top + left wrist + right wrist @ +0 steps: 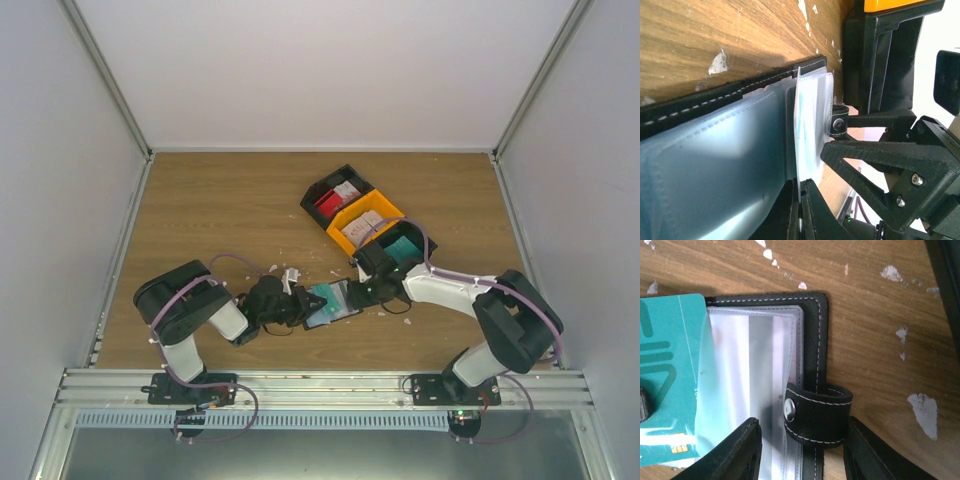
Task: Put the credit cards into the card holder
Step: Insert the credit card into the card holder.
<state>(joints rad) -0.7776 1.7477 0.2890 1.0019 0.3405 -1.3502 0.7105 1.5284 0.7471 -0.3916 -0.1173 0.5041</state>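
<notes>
The card holder lies open on the wood between both arms, its clear sleeves facing up. A teal credit card sits partly inside a sleeve at the holder's right side. My left gripper is shut on this card's edge, which shows as a thin upright line. My right gripper stands open astride the holder's snap strap, one finger over the sleeves, the other on the wood beside the black rim. In the top view the left gripper and right gripper flank the holder.
Behind the right arm stand three bins in a row: a black bin with red cards, a yellow bin with whitish cards, and a black bin with teal cards. Small white crumbs dot the wood.
</notes>
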